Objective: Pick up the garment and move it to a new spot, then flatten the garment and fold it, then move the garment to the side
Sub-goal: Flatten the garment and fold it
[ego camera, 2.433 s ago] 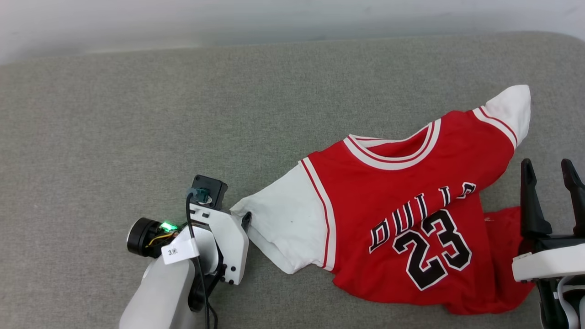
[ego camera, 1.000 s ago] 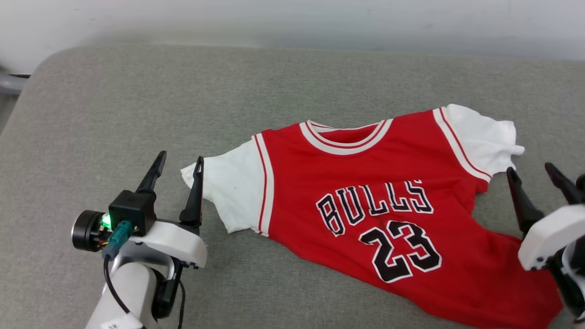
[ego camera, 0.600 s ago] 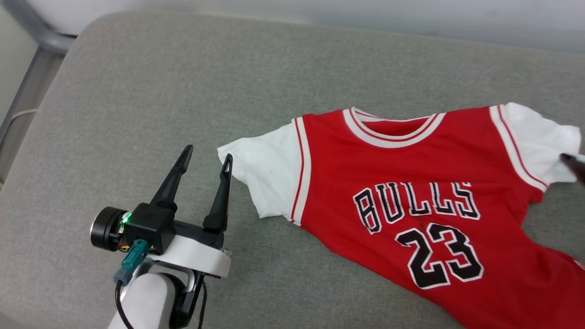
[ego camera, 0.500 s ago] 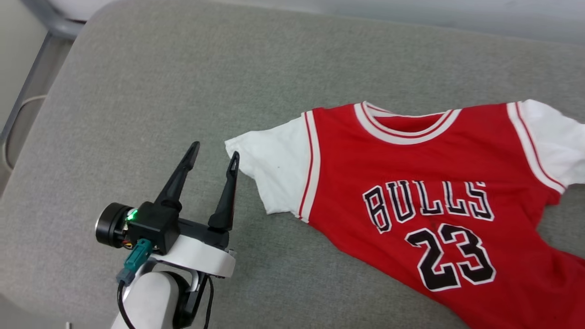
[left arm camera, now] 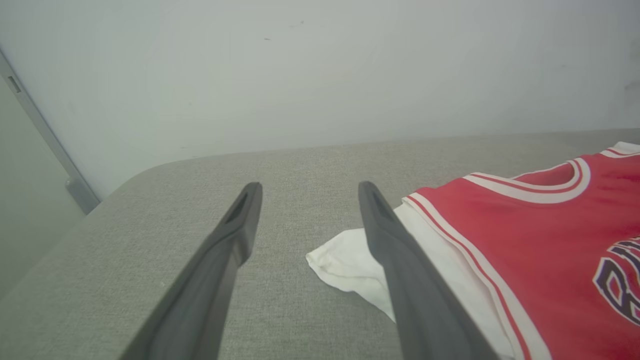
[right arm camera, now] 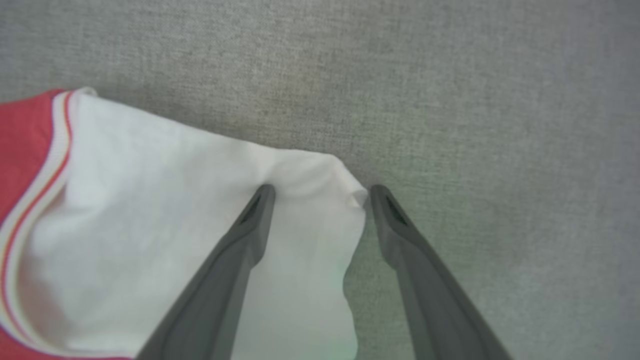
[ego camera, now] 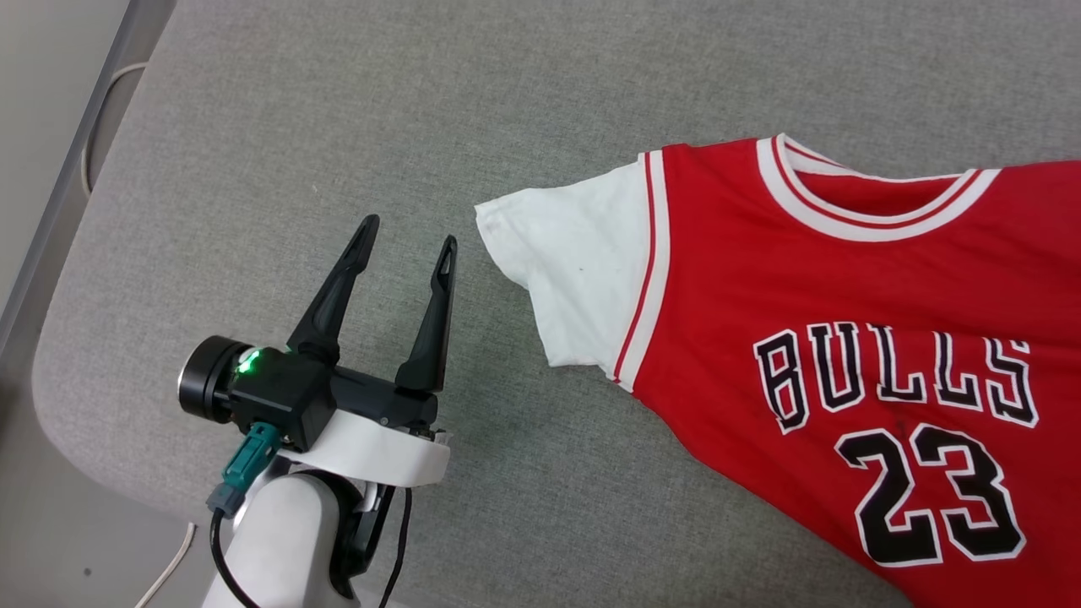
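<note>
The jersey [ego camera: 844, 279] lies front up on the grey table [ego camera: 338, 101]. The left hand [ego camera: 410, 232] is open just beside the left sleeve [ego camera: 566, 270], not touching it. The right hand [right arm camera: 322, 189] is open, astride the other sleeve [right arm camera: 165, 215] at its corner.

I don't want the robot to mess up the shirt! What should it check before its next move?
1. Left gripper open: ok, fingers spread wide with nothing between them.
2. Left gripper lined up on the near white sleeve: not ok, it sits beside the sleeve corner, apart from it.
3. Right gripper open: ok, one finger over the other white sleeve, one just past its edge.
4. Right gripper touching cloth: cannot tell.
5. Garment face up: ok, the lettering shows.
6. Garment fully flat: cannot tell, its lower part runs off the head view.
</note>
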Controlling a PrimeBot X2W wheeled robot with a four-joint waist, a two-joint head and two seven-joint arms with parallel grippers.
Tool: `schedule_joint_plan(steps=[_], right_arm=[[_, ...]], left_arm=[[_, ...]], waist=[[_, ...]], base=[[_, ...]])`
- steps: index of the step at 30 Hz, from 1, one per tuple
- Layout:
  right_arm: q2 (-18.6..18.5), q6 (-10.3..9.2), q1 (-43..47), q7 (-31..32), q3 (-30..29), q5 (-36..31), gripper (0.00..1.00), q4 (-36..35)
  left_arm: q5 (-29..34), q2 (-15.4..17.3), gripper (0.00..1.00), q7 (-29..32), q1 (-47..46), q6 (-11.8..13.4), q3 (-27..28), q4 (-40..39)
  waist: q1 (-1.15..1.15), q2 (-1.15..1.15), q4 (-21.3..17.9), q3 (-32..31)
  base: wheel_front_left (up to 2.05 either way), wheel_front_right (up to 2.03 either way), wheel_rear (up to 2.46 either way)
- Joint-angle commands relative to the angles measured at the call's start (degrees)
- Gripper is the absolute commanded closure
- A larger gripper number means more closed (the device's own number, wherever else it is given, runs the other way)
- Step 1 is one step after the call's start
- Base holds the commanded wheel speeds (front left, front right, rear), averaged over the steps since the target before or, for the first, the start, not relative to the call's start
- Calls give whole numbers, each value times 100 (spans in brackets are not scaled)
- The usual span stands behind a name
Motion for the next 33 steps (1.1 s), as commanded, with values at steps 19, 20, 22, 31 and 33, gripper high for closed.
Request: schedule_joint_plan(steps=[19, 20, 22, 31, 33], right_arm=[[227, -7, 926, -597, 122, 235, 100, 566], [183, -7, 967, -676, 153, 271, 100, 542], [127, -7, 1021, -847, 250, 354, 100, 452], [3, -7, 767, -1157, 605, 651, 100, 280], [16, -7, 667, -1178, 683, 681, 100, 268]], left_arm=[[-24, -80, 0, -13, 38, -160, 406, 349], [-58, -45, 0, -14, 40, -181, 399, 451], [-117, 69, 0, 12, -44, -209, 350, 637], [-692, 721, 0, 1754, -1063, -284, -122, 1372], [-1063, 928, 0, 2319, -1369, -289, -393, 1403]], waist=[[-1, 0, -256, -343], [-1, 0, -304, -383], [-1, 0, -413, -441], [-1, 0, -804, -318], [-1, 0, -862, -240]], base=[[0, 0, 0], [0, 0, 0], [0, 0, 0], [0, 0, 0], [0, 0, 0]])
